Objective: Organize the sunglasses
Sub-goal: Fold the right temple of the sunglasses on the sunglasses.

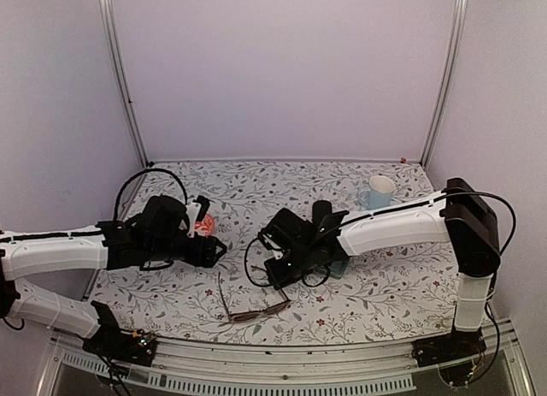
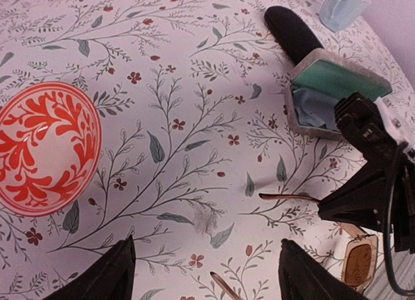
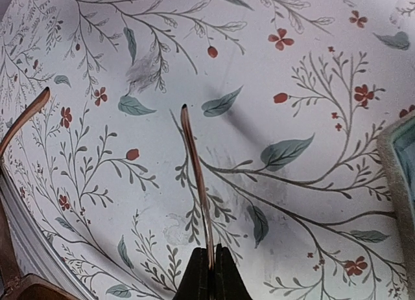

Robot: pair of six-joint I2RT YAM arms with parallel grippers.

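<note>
The right gripper (image 3: 207, 271) was clamped shut on one slim temple (image 3: 194, 177) of the brown sunglasses (image 1: 253, 307). The temple's tip stuck out past the fingers over the floral cloth (image 1: 256, 186). The sunglasses sat just left of the open grey case (image 2: 334, 92), on its side nearer the arm bases. The left gripper (image 2: 207, 277) hovered well left of that case beside a red bowl (image 2: 45, 148), jaws wide apart and holding nothing. A black case (image 2: 292, 31) lay just beyond the grey case's far end, and a mug (image 1: 377, 191) stood farther back.
</note>
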